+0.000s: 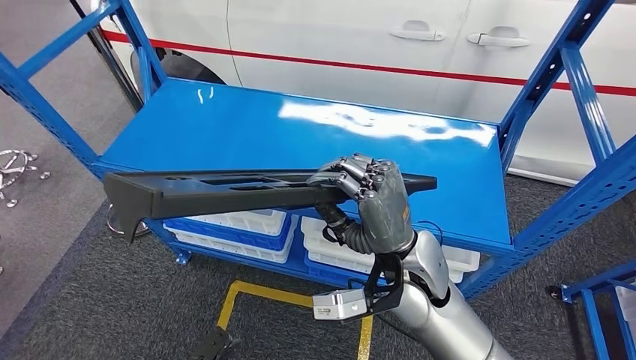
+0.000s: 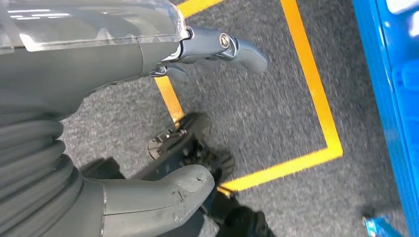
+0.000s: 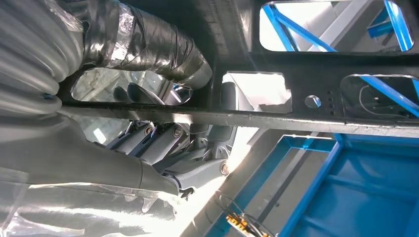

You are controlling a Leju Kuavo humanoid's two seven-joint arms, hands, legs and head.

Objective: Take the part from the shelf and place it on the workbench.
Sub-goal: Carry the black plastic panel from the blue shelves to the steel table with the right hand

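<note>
One-handed, gripped the long black part close to one end with the right hand, fingers curled tight around its top edge. Held it level in the air by the front of the blue shelf. Looked stiff and hard, with holes cut through, so likely not too heavy. Stuck out far sideways, so could tip; better gripped nearer the middle. Hung the left hand over the grey floor, fingers apart, nothing held.
</note>
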